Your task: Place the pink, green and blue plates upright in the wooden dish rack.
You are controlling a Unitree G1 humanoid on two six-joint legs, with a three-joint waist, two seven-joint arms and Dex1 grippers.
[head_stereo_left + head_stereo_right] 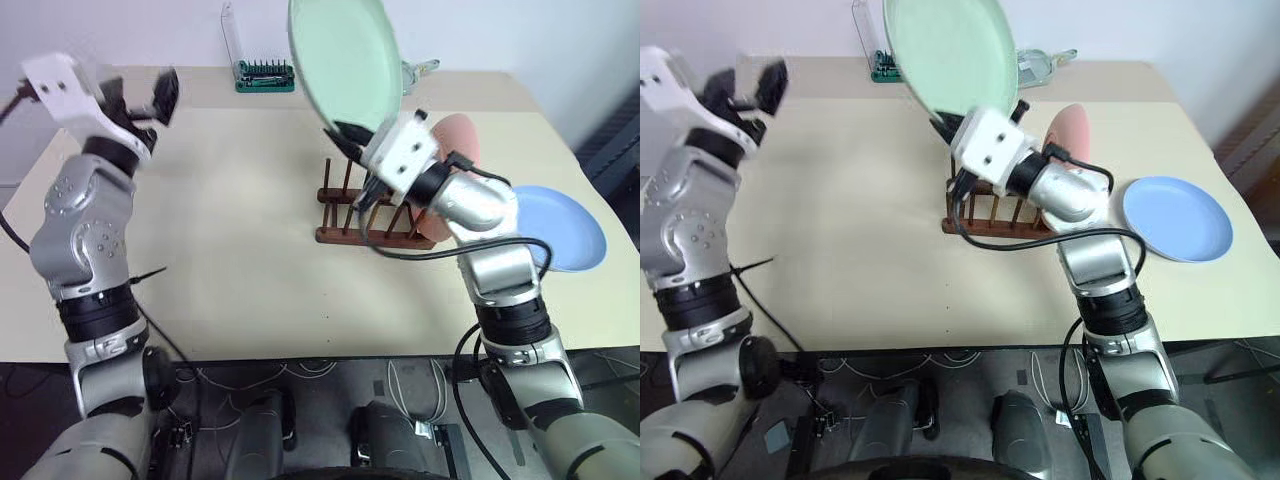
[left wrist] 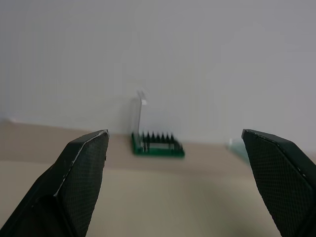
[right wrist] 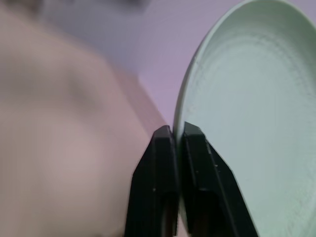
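Note:
My right gripper [image 1: 350, 135] is shut on the lower rim of the pale green plate [image 1: 345, 60] and holds it tilted on edge, high above the wooden dish rack [image 1: 350, 215]. The right wrist view shows the two fingers [image 3: 165, 163] pinched on that rim of the green plate [image 3: 247, 123]. The pink plate [image 1: 460, 135] stands on edge at the rack's right end, partly hidden by my right arm. To the right of the rack, the blue plate [image 1: 565, 230] lies flat on the table. My left gripper [image 1: 140, 100] is open and empty, raised over the table's far left.
A green-based bit set [image 1: 265, 75] with its clear lid up stands at the table's back edge, also in the left wrist view [image 2: 157, 145]. A clear object [image 1: 420, 68] lies behind the green plate. The beige table [image 1: 230, 200] is bare left of the rack.

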